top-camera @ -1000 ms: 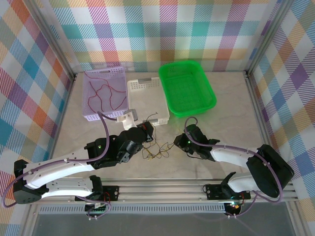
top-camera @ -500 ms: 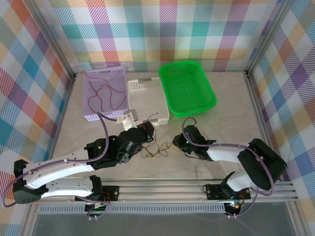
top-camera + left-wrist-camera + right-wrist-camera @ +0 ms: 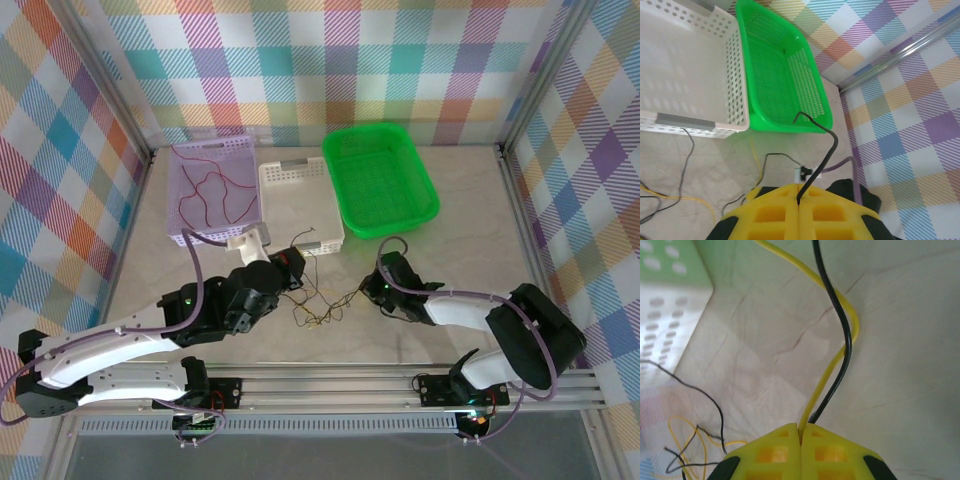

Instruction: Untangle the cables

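A loose tangle of thin black and yellow cables [image 3: 318,305] lies on the table between my two grippers. My left gripper [image 3: 290,262] is near the white basket's front edge; in the left wrist view it [image 3: 800,200] is shut on a black cable [image 3: 827,145] that arcs upward out of the jaws. To the right of the tangle, my right gripper [image 3: 372,290] is shut [image 3: 801,432] on a yellow cable [image 3: 819,387]. A black cable [image 3: 844,347] runs alongside it and dips beside the jaws. Red cables [image 3: 205,190] lie in the lilac basket.
Three baskets stand along the back: lilac [image 3: 240,148] at left, white [image 3: 300,172] in the middle, green [image 3: 428,195] at right. The white basket [image 3: 737,85] and green basket [image 3: 805,75] are just beyond my left gripper. Thick lilac arm cables loop over both arms.
My right gripper has shut on the yellow cable. My left gripper is still near the white basket with the black cable, and the tangle looks much the same.
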Robot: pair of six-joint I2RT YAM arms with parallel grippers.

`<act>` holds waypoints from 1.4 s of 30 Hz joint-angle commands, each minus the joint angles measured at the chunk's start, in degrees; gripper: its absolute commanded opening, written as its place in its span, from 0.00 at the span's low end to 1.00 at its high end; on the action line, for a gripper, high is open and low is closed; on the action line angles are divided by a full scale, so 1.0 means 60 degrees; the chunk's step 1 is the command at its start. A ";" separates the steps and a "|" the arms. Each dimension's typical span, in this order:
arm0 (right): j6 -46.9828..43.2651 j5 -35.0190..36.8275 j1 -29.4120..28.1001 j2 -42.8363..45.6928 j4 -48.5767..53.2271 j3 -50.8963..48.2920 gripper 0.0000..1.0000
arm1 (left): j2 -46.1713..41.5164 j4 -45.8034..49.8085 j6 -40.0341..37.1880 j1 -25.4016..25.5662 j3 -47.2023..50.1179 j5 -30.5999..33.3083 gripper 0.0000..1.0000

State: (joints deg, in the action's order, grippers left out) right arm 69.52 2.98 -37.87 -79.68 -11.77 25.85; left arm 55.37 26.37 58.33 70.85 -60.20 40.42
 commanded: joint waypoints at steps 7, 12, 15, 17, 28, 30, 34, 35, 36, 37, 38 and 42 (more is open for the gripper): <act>-0.0053 -0.0035 0.1819 0.1155 0.1512 -0.1049 0.00 | -0.0395 0.2623 -0.1529 0.0123 -0.2495 0.0914 0.00; -0.0456 0.0035 0.2385 0.2034 0.2293 -0.1070 0.00 | -0.0311 0.3981 -0.2257 0.0100 -0.3957 0.1338 0.00; -0.0649 0.0018 0.2722 0.2453 0.2649 -0.1114 0.00 | -0.0296 0.4657 -0.2650 0.0085 -0.4797 0.1620 0.00; -0.0751 -0.0003 0.2927 0.2610 0.2824 -0.1114 0.00 | -0.0252 0.5042 -0.2900 0.0082 -0.5376 0.1715 0.00; -0.1155 -0.0490 0.3779 0.2652 0.3190 -0.1070 0.00 | 0.0319 0.7220 -0.4053 0.0067 -0.8537 0.2533 0.00; -0.1254 -0.0514 0.3913 0.2683 0.3331 -0.1042 0.00 | 0.0295 0.7493 -0.4179 0.0057 -0.9011 0.2704 0.00; -0.1465 -0.0714 0.4206 0.2762 0.3454 -0.1011 0.00 | 0.0121 0.7802 -0.4433 0.0059 -0.9719 0.2957 0.00; -0.1505 -0.0743 0.4265 0.2777 0.3470 -0.1001 0.00 | 0.0092 0.7870 -0.4485 0.0069 -0.9882 0.3021 0.00; -0.1557 -0.0780 0.4321 0.2770 0.3499 -0.0997 0.00 | 0.0082 0.7969 -0.4554 0.0060 -1.0100 0.3109 0.00; -0.1605 -0.0824 0.4382 0.2762 0.3515 -0.0983 0.00 | 0.0073 0.8065 -0.4607 0.0059 -1.0287 0.3188 0.00; -0.1650 -0.0861 0.4427 0.2755 0.3536 -0.0968 0.00 | 0.0061 0.8130 -0.4663 0.0064 -1.0448 0.3236 0.00; -0.1746 -0.0988 0.4593 0.2748 0.3572 -0.0939 0.00 | 0.0043 0.8281 -0.4856 0.0086 -1.0918 0.3357 0.00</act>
State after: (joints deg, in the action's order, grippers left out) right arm 60.71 -2.22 -11.11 -63.64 7.66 19.86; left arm 55.79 73.89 31.75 70.85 -123.76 58.11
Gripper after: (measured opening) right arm 0.042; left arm 0.041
